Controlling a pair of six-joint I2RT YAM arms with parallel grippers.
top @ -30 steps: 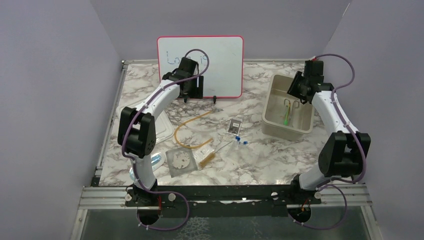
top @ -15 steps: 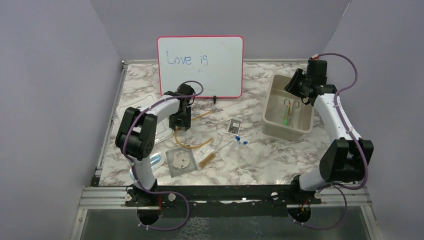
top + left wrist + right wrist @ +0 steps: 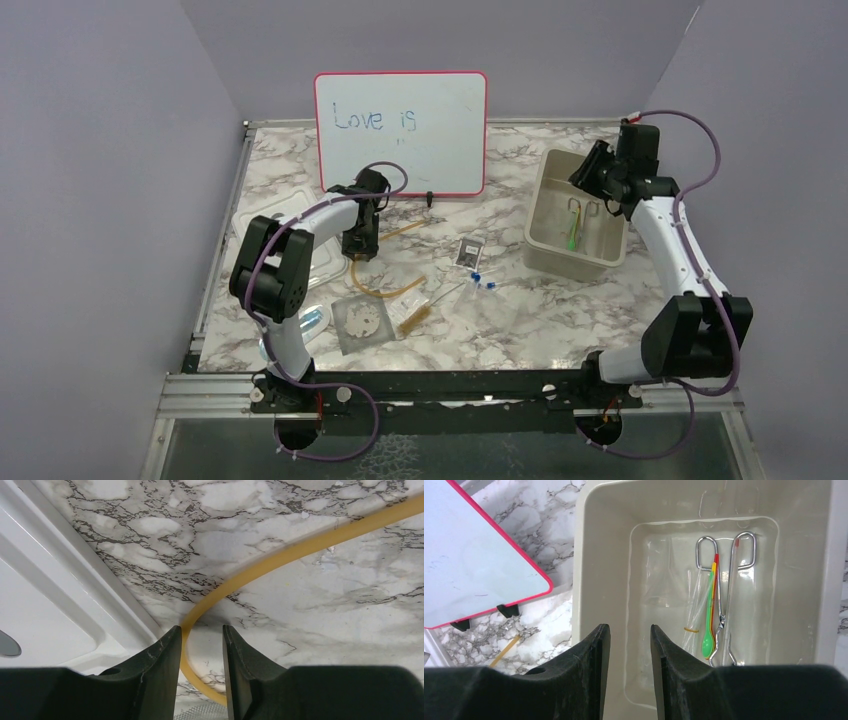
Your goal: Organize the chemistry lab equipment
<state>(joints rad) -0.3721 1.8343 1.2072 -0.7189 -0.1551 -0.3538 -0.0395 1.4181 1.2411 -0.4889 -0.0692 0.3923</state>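
Left tool [image 3: 201, 628] half open, astride amber tubing [image 3: 300, 550], right tool [image 3: 629, 626] ajar

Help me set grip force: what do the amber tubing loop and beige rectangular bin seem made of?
Amber tubing loop: likely rubber or latex, matte, lying in a smooth curve.
Beige rectangular bin: probably moulded plastic, glossy, rounded corners, soft reflections.

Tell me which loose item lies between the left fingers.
The amber tubing: it alone passes between the left fingers; brush and mat lie clear of them.
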